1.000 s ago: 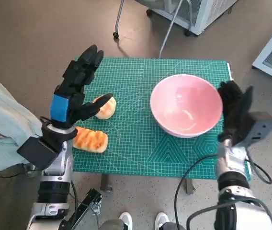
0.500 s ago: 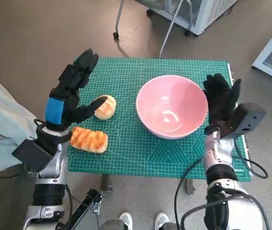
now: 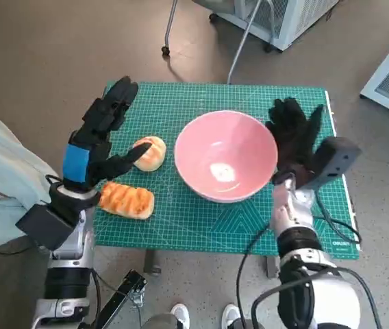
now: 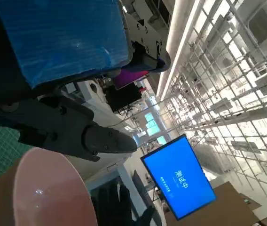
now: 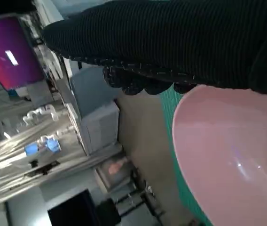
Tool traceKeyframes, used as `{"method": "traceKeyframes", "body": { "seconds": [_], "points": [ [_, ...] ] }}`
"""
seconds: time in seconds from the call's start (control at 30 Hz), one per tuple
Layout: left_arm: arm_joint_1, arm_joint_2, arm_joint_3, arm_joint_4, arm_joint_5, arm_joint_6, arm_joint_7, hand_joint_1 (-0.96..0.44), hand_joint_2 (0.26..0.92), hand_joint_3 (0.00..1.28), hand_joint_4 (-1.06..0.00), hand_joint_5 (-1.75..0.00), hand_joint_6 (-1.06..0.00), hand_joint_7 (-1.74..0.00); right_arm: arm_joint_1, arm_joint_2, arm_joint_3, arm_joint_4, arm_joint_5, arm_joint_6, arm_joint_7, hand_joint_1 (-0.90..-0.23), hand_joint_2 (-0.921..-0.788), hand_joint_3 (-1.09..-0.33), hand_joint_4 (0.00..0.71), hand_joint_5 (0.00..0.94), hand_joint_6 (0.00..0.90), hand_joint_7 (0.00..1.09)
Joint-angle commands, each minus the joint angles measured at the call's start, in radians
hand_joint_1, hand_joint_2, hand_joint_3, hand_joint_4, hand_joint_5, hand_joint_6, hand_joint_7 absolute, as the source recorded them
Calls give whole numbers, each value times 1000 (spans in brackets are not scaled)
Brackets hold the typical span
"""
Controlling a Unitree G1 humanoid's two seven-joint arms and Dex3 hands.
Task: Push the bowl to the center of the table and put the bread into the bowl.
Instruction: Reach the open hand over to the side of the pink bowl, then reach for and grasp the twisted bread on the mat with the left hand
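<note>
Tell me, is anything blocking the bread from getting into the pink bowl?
Nothing visible does. The round bread lies just beside the pink bowl on the green mat, with only bare mat between them. The bowl is open on top and holds nothing. The left hand hovers by the bread.

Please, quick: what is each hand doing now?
Left hand: open, holding nothing, raised beside the round bread.
Right hand: open, against the bowl.

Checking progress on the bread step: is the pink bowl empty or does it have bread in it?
Empty. The pink bowl shows only its bare glossy inside; the round bun and the oblong glazed bread both lie on the green mat.
</note>
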Motion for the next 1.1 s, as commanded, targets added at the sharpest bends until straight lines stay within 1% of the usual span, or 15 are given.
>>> {"method": "traceKeyframes", "body": {
  "seconds": [0.03,0.17,0.3,0.43,0.5,0.6,0.7,0.73,0.8,0.83,0.87,0.9,1.0,1.07,1.1],
  "points": [
    [24,12,10,-30,-5,11,3,-333,921,140,-333,-3,-392,-92,-11,10,-7,16,4,34,-18,-579,-921,-793,285,16,204,609],
    [46,18,16,-43,-4,7,3,-336,921,139,-333,-2,-394,-87,-19,1,2,14,-8,37,-22,-570,-921,-794,295,19,217,613],
    [70,29,26,-59,-1,3,2,-338,921,139,-333,-2,-396,-81,-23,-17,22,9,-34,25,-28,-556,-921,-802,299,19,210,606],
    [98,64,44,-83,8,0,-5,-346,921,141,-331,-1,-396,-75,-31,-37,38,1,-52,-2,-24,-550,-921,-809,299,17,201,600],
    [112,91,55,-99,11,1,-15,-354,921,143,-329,0,-395,-70,-35,-45,53,-5,-67,-22,-25,-548,-921,-814,298,15,195,598],
    [138,165,77,-133,30,13,-40,-373,921,149,-309,0,-385,-58,-41,-60,89,-23,-101,-79,-23,-563,-921,-819,295,13,186,593],
    [162,233,93,-170,42,39,-69,-387,921,153,-287,0,-375,-48,-41,-71,119,-41,-123,-140,-6,-573,-921,-822,296,12,178,591],
    [176,268,100,-195,51,56,-86,-388,921,154,-284,0,-374,-46,-39,-78,134,-53,-134,-173,9,-575,-921,-822,296,12,177,590],
    [199,325,108,-239,66,91,-114,-396,921,143,-262,0,-369,-39,-35,-90,158,-76,-145,-230,41,-587,-921,-822,301,14,151,579],
    [209,346,111,-259,70,106,-125,-400,921,126,-252,-1,-368,-36,-33,-95,166,-85,-147,-253,56,-598,-921,-821,302,14,141,576],
    [221,381,113,-286,80,136,-146,-402,921,120,-248,-1,-368,-34,-30,-99,169,-104,-136,-289,91,-602,-921,-820,303,14,138,575],
    [231,406,114,-307,86,158,-160,-402,921,88,-235,-2,-367,-29,-28,-102,171,-117,-127,-314,117,-615,-921,-817,307,14,134,595],
    [256,483,114,-376,95,247,-213,-388,909,39,-216,-1,-364,-20,-18,-95,178,-172,-89,-388,210,-642,-921,-811,324,17,129,651],
    [267,526,109,-415,102,308,-248,-365,897,21,-209,0,-361,-16,-6,-89,188,-217,-63,-421,269,-658,-921,-808,332,19,128,670],
    [272,545,106,-433,107,336,-262,-339,883,14,-205,0,-359,-14,1,-87,193,-239,-50,-433,295,-663,-921,-805,334,19,114,698]
  ]
}}
